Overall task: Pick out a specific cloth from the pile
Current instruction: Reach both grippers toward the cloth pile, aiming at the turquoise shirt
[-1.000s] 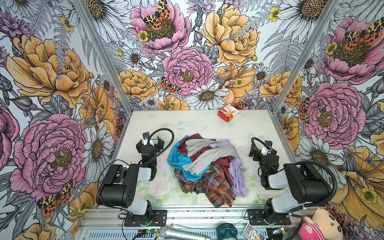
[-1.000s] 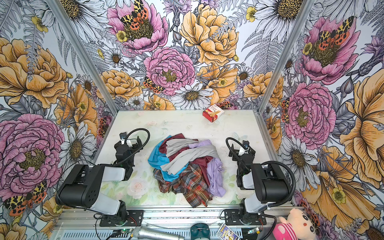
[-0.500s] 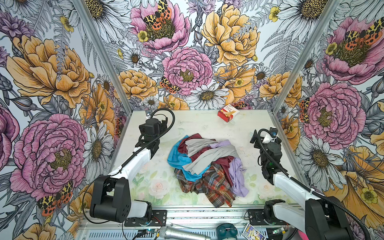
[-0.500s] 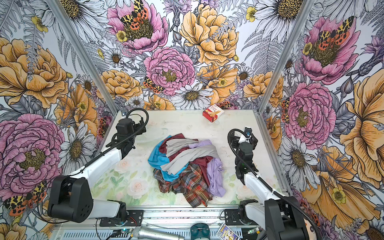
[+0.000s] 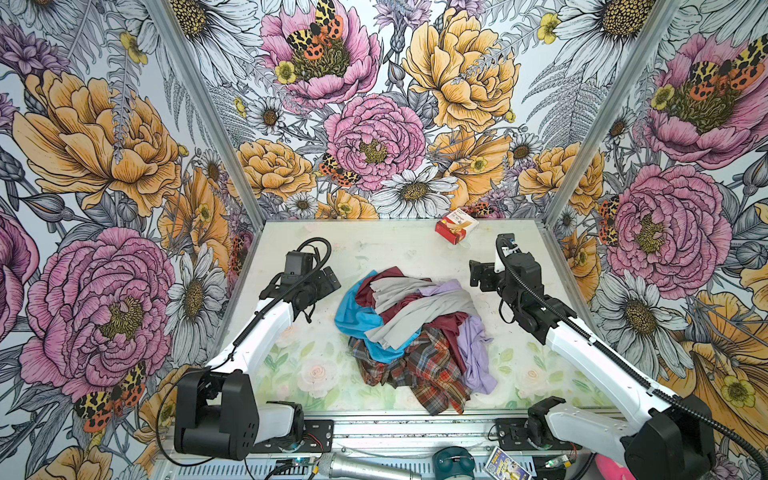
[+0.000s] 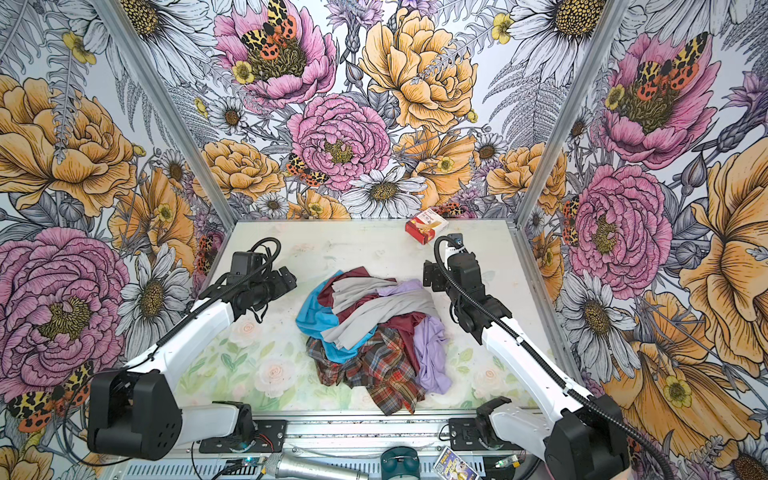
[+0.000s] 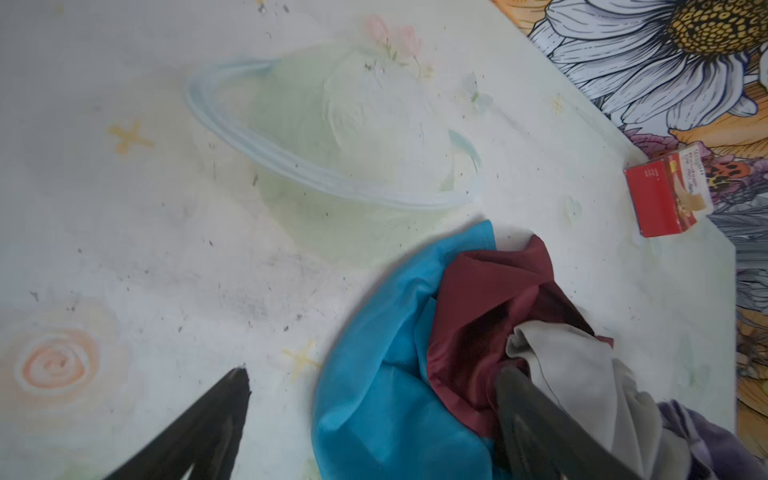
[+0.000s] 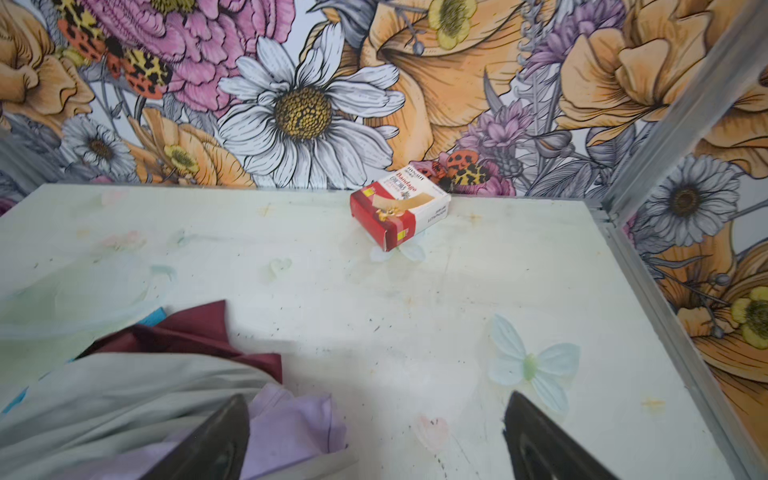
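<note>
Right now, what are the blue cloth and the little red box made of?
The blue cloth looks like thin, smooth knit fabric with a slight sheen, draping in soft folds. The red box looks like printed cardboard: sharp folded edges, flat faces.

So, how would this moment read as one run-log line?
left fingers: open, near cloth | right fingers: open, near pile | cloth: in pile, not grasped

The cloth (image 5: 352,316) is plain turquoise-blue and crumpled. In both top views it lies at the left edge of the pile (image 5: 419,318), partly buried under maroon and light grey folds (a blue strip resurfaces lower down, just above the plaid). The pile is a loose heap mid-table (image 5: 374,249), with lavender along its right side.
</note>
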